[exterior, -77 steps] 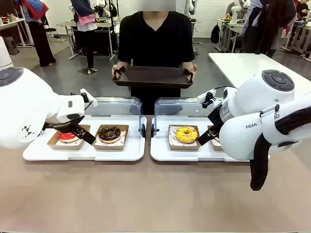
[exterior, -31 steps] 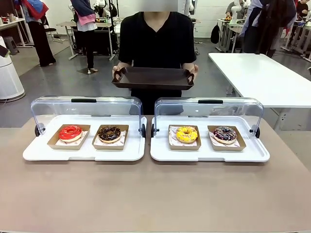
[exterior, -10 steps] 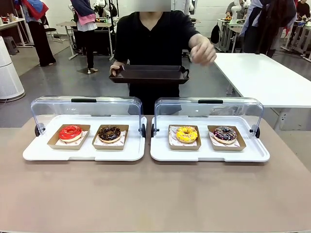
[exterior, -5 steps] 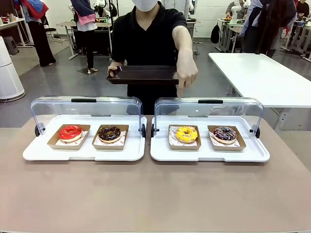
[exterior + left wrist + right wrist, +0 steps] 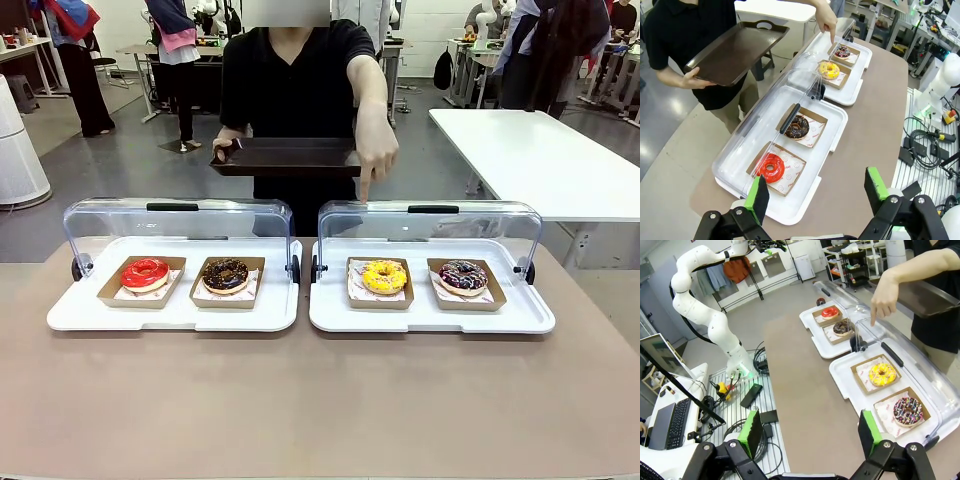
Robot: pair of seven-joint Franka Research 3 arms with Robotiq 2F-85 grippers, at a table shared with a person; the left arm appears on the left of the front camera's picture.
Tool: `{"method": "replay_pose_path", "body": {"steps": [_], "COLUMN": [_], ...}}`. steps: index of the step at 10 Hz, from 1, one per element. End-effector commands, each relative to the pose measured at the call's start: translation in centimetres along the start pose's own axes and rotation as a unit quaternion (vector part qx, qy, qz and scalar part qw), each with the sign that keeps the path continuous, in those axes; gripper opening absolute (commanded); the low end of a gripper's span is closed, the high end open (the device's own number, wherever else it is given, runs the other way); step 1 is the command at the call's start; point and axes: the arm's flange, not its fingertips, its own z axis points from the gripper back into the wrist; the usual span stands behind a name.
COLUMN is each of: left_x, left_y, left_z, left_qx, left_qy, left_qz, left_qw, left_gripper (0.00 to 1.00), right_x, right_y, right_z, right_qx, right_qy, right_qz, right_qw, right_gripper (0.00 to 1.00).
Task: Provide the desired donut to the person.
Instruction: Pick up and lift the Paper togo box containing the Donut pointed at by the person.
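Left tool (image 5: 816, 188) and right tool (image 5: 809, 432) both gape empty; misreading the person's hand (image 5: 377, 160), pointing above the yellow donut (image 5: 384, 275), could send the neighbouring dark sprinkled donut (image 5: 463, 275) instead.

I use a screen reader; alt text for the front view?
A person holding a dark tray points one hand down at the yellow donut. It sits beside a sprinkled donut in one white case; a red donut and a chocolate donut sit in the other, clear covers open.

The person's pointing hand (image 5: 376, 158) covers the dark tray's (image 5: 285, 158) right end; the right wrist view's edge crops that tray.
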Motion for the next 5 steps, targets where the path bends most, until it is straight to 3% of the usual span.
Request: {"method": "replay_pose_path", "body": {"steps": [1,5], "left_x": [0.17,0.17], "left_y": [0.03,0.03], "left_z": [0.16,0.16], "left_qx": [-0.002,-0.002], "left_qy": [-0.003,-0.003], "left_qz": [-0.001,-0.001], "left_qw": [1.000,1.000], "left_gripper": [1.00,1.00], "right_x": [0.00,0.00], "right_y": [-0.08,-0.08], "right_z": [-0.02,-0.02], "right_qx": [0.005,0.005], "right_qy": [-0.001,-0.001], "right_qz": [0.004,0.004], "right_qw": [1.000,1.000], "right_gripper": [1.00,1.00]}}
